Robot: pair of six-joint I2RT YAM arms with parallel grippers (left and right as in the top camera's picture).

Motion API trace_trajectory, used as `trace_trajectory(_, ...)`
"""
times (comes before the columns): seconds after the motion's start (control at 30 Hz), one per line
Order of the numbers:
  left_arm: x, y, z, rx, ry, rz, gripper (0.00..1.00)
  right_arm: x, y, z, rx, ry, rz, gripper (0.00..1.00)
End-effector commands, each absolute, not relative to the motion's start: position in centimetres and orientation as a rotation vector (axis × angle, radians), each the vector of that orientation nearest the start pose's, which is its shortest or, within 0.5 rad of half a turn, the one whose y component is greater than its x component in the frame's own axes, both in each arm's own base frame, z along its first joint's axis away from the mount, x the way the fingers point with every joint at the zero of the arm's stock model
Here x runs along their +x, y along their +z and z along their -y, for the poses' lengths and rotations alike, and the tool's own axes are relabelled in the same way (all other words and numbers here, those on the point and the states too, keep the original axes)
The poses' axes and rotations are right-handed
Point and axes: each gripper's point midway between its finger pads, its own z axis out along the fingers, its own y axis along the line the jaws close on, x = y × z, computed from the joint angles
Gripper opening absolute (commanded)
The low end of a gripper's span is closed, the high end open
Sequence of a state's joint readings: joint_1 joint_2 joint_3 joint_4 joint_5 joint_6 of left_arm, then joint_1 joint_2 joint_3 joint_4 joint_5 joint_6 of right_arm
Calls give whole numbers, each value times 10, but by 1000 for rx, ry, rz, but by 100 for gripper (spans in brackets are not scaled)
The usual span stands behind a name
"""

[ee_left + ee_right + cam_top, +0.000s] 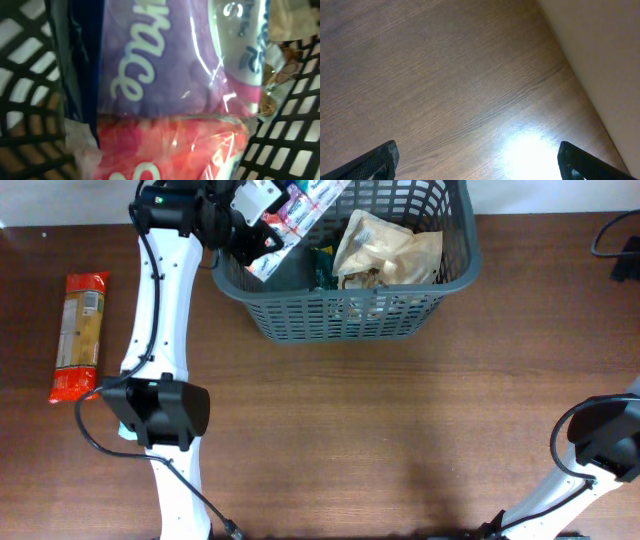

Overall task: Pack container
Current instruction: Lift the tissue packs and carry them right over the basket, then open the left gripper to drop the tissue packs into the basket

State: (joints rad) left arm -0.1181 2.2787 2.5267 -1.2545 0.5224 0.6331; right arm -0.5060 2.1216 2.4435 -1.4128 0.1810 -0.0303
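Counting first: one container (340,320), two arms, two claws and four packets.

The container is a big dark grey basket with slotted sides. It sits at 12 o'clock on the brown table (350,440). Inside it lie one crinkly tan bag (385,250) toward 3 o'clock and one small green packet (322,268) in the middle. One red packet (80,335) lies flat on the table far off at 9 o'clock, well apart from the basket.

The left arm (160,310) reaches from 7 o'clock up to 11 o'clock. The left claw (255,230) is clamped on one long packet (300,210). That packet is tilted over the basket's 9 o'clock side, and the arm hides that corner of the rim.

The right arm (605,440) sits at 4 o'clock, and its claw cannot be seen from above.

The left wrist view shows what the top view does not. The long packet (160,75) fills the picture, purple above and red below, shiny and see-through. The basket's slots (30,100) show on both sides. The claw's own fingers do not show there.

The right wrist view shows the right claw (480,162) with its fingers wide apart, holding nothing. Only bare wood (445,75) is under it, with a pale wall (600,60) at 2 o'clock.
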Motion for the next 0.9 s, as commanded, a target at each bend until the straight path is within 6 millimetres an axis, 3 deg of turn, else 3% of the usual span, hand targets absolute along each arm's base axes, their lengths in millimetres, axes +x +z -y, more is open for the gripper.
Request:
trace_trajectory(0.0, 516, 253, 158, 1098, -536, -2133, 2, 406, 269, 259, 695, -412, -2578, 99)
trace_trajectory(0.3, 509, 249, 169, 1127, -557, -2143, 3, 406, 269, 259, 695, -412, -2578, 99)
trace_trajectory(0.37, 509, 249, 169, 1127, -557, -2143, 22, 406, 269, 259, 694, -412, -2577, 99)
trace_trajectory(0.53, 509, 249, 169, 1127, -556, -2144, 46, 406, 269, 259, 695, -412, -2577, 99)
trace_trajectory(0.87, 509, 249, 169, 1127, -556, -2145, 52, 406, 269, 259, 695, -412, -2578, 99)
